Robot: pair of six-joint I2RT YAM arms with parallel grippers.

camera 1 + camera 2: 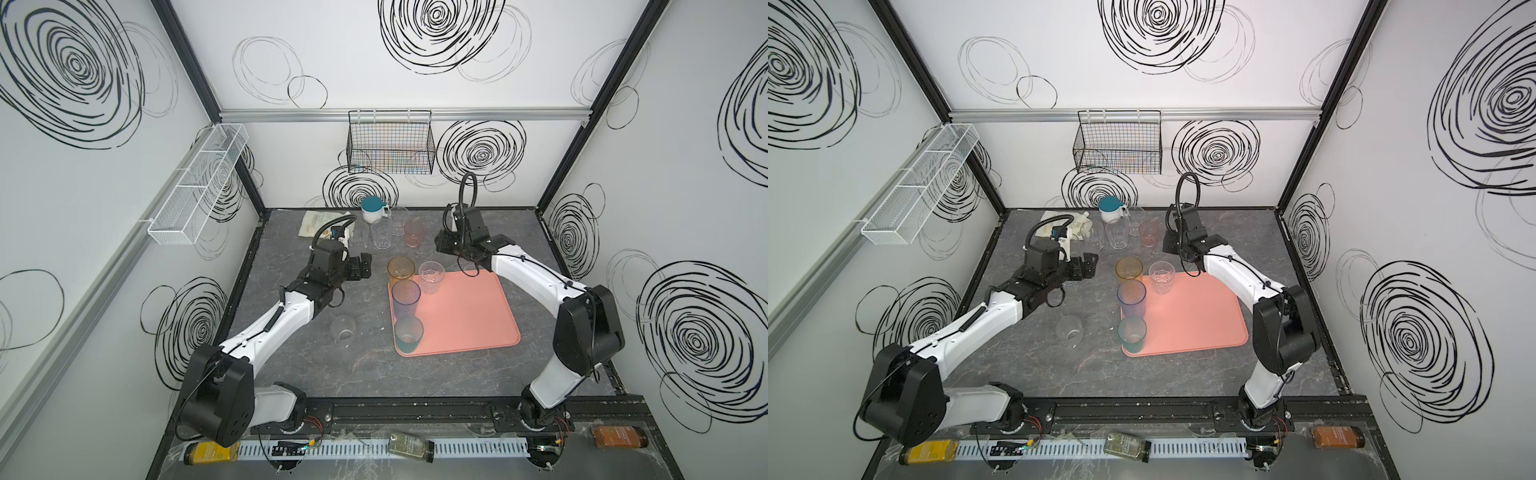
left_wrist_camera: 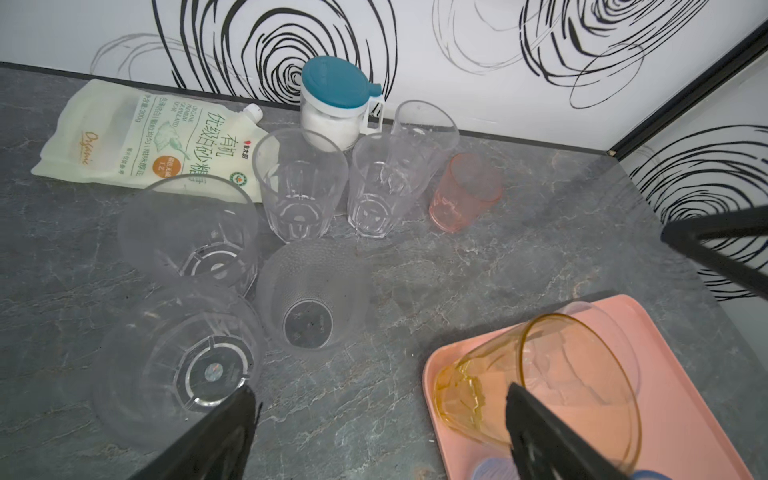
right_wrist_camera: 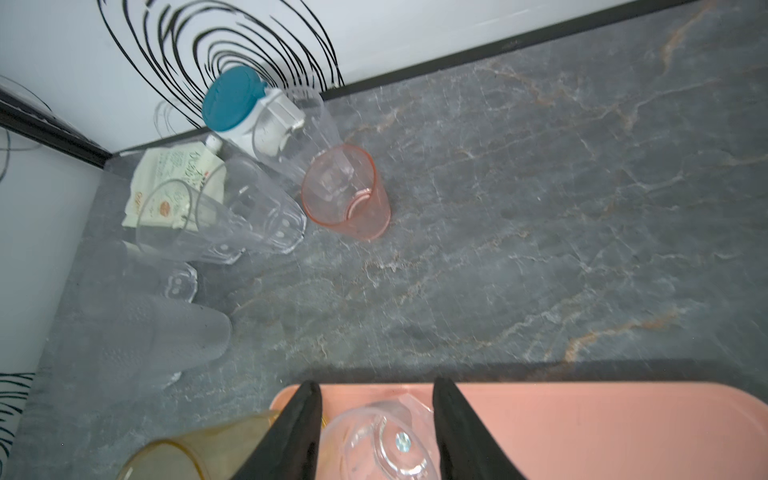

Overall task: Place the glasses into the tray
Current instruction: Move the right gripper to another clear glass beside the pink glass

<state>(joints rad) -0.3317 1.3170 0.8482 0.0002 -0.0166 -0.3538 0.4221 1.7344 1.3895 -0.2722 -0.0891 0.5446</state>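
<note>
Printed on the cream spouted pouch [image 2: 141, 137]: "Organic" in orange script, large "有机 优级白砂糖", small "ORGANIC PREMIUM GRANULATED SUGAR"

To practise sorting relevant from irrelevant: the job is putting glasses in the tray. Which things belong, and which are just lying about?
Job: tray, amber glass, blue glass, teal glass, pink glass, clear glasses.
Lying about: mug, pouch, baskets, bottles.
</note>
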